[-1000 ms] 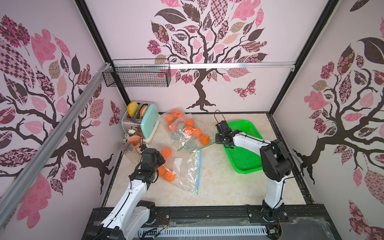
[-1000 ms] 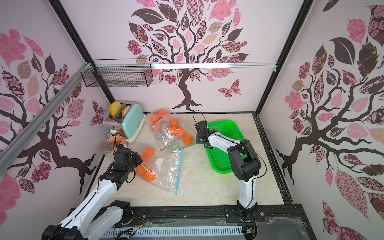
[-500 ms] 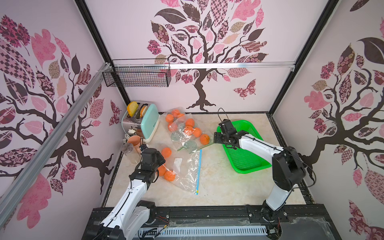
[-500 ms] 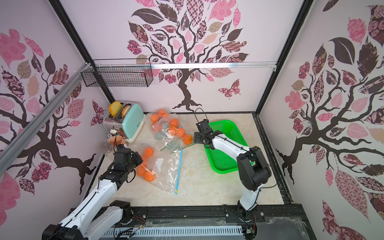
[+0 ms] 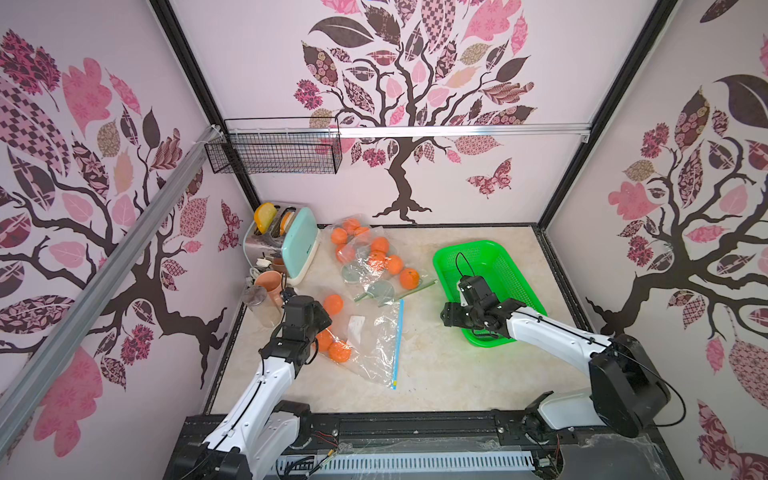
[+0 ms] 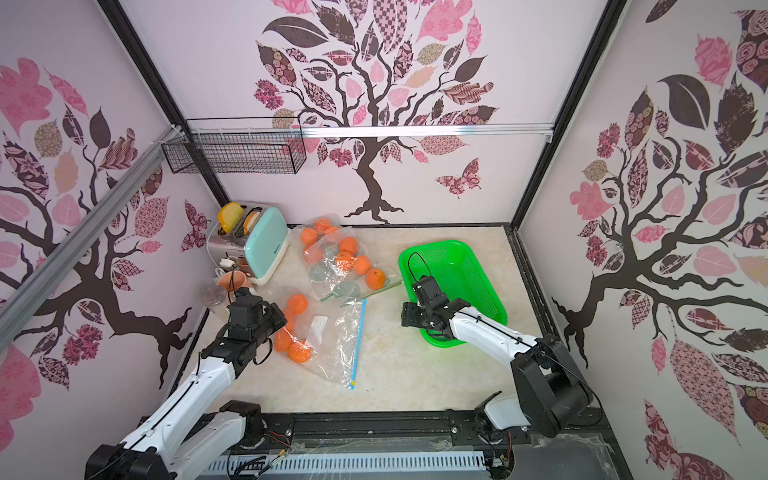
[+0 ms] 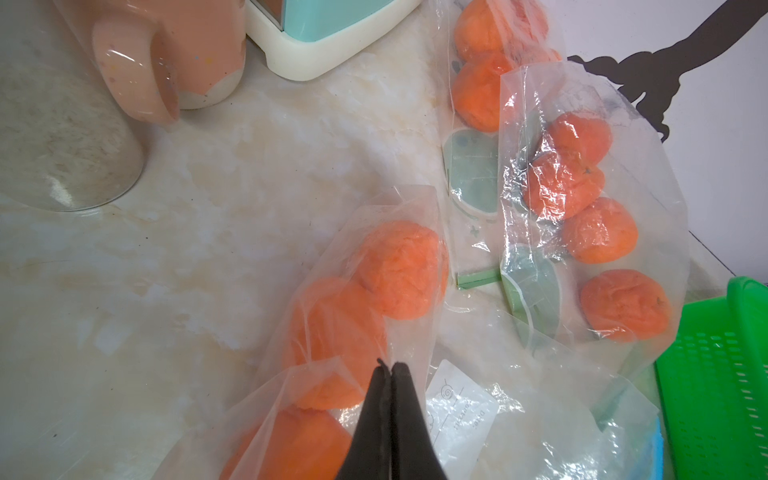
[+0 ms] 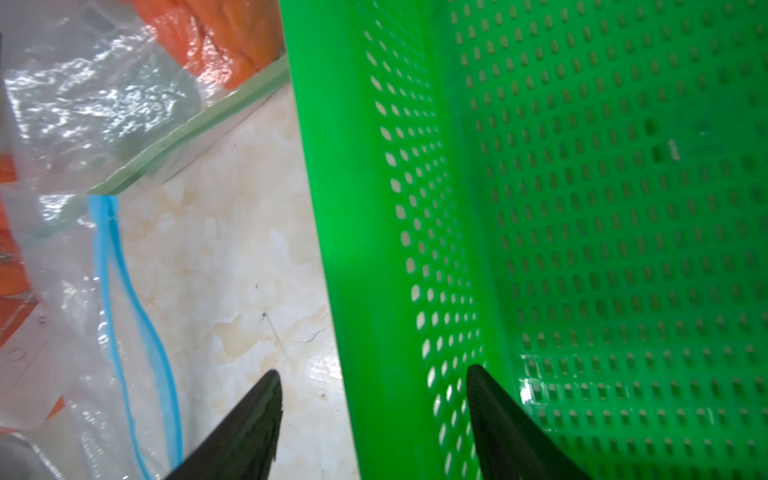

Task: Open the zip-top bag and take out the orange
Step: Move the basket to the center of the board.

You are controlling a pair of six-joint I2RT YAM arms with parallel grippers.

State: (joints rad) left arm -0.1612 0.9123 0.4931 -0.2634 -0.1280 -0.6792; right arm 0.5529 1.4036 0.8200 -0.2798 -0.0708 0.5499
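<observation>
Oranges (image 5: 338, 351) lie bagged in blue-zip bag (image 5: 376, 353) on tabletop (image 5: 436, 374), L side.
L jaws pinched tight on bag film; R jaws spread wide, holding nothing, astride green basket (image 5: 490, 249) wall. Green-zip bags (image 5: 374, 266) at back hold more oranges.

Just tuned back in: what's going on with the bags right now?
The left pincer is shut on the film of the blue-zip bag, with its oranges inside. The right pincer is open and empty, over the rim of the green basket, off the bag. More bagged oranges lie by the toaster.
</observation>
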